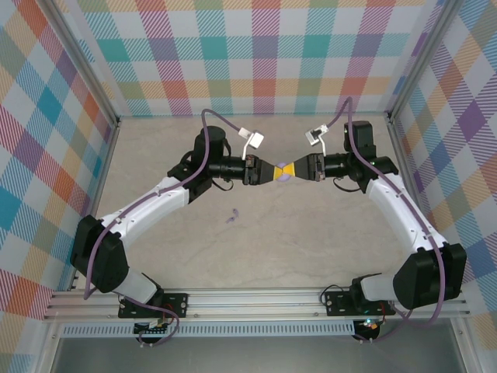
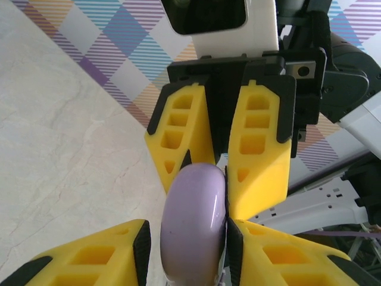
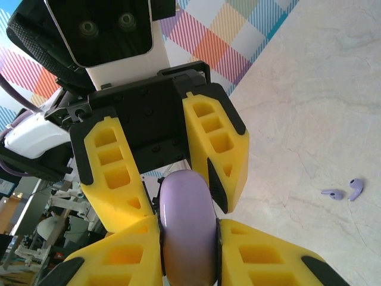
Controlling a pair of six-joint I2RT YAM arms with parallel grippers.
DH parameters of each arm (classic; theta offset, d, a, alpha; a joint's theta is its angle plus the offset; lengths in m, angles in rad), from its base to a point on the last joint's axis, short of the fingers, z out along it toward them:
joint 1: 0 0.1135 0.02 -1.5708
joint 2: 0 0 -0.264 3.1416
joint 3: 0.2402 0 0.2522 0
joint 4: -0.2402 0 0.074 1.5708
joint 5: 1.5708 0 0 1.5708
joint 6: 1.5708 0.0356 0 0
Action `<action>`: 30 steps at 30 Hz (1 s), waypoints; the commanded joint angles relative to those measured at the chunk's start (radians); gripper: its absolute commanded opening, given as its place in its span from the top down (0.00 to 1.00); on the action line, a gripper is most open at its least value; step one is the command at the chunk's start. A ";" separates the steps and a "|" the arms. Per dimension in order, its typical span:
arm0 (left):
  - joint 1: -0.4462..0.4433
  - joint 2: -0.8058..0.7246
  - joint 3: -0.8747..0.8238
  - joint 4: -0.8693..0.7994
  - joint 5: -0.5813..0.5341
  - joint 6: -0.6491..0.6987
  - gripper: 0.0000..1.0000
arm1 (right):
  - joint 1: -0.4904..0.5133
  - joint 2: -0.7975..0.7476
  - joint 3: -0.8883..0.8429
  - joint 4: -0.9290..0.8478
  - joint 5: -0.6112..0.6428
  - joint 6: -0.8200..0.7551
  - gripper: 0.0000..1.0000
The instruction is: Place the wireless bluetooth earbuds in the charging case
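A lilac charging case (image 1: 284, 176), shut, hangs in mid-air between both grippers, which meet nose to nose above the table's middle. My right gripper (image 3: 187, 241) clamps the case (image 3: 186, 232) with both pads pressed on its sides. My left gripper (image 2: 187, 250) stands slightly apart around the case (image 2: 193, 226): one pad touches, the other shows a thin gap. Two small lilac earbuds (image 3: 342, 192) lie together on the table, seen from above as a small purple mark (image 1: 231, 217) in front of the left gripper (image 1: 272, 172). The right gripper (image 1: 299, 169) faces it.
The pale marble table top (image 1: 311, 249) is walled by checked panels (image 1: 256, 54) at the back and both sides. An aluminium rail (image 1: 256, 299) with the arm bases runs along the near edge. Cables loop over both wrists.
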 commanded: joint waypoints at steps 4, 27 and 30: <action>-0.010 -0.035 0.037 -0.012 0.090 0.021 0.60 | 0.010 -0.019 0.047 -0.007 -0.065 -0.013 0.82; -0.012 -0.037 0.038 -0.018 0.077 0.034 0.82 | 0.045 0.002 0.070 -0.129 -0.037 -0.108 0.73; -0.012 -0.041 0.040 -0.060 0.040 0.066 0.86 | 0.047 -0.008 0.084 -0.154 0.039 -0.104 0.64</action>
